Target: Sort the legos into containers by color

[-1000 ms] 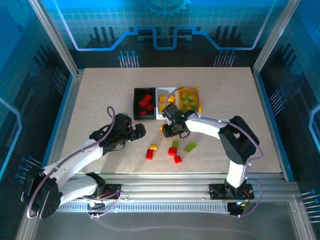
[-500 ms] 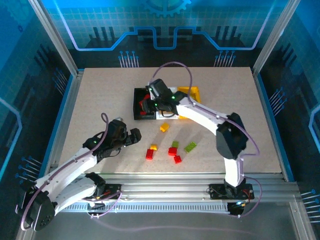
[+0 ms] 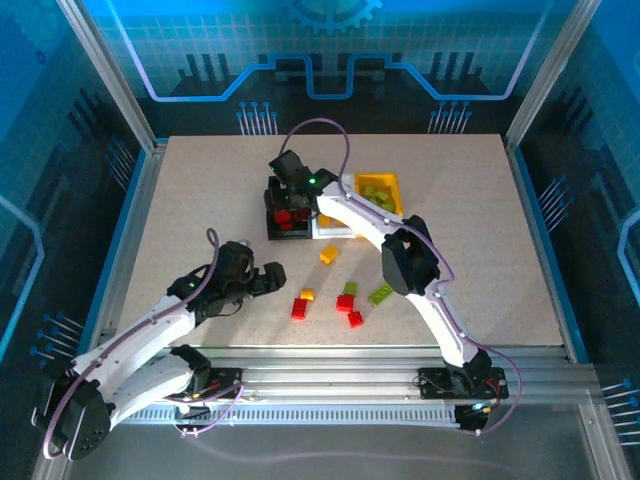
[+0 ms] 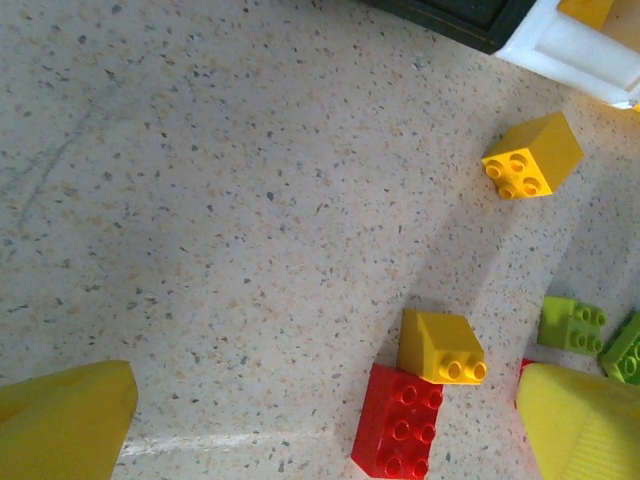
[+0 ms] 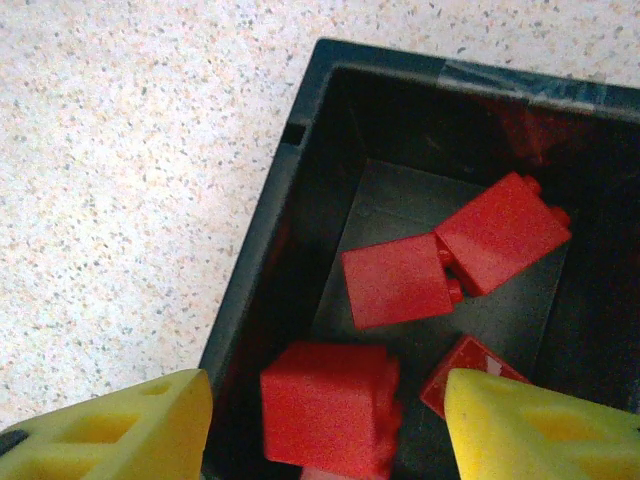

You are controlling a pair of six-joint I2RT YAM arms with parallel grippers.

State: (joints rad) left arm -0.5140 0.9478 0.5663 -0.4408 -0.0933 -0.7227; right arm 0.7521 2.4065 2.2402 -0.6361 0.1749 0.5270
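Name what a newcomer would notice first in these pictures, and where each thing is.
The right gripper hangs open over the black bin, which holds several red bricks. Near the middle of the table, loose bricks in red, yellow and green lie scattered just right of the open left gripper.

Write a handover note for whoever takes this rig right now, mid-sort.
Left gripper: open, empty, above the table by the unsorted pieces.
Right gripper: open over the black bin; a red brick lies under it, touching neither finger.
Done: red bricks in the black bin; green bricks in the yellow bin.
Left: two loose yellow bricks, two loose green bricks, three loose red bricks on the table.
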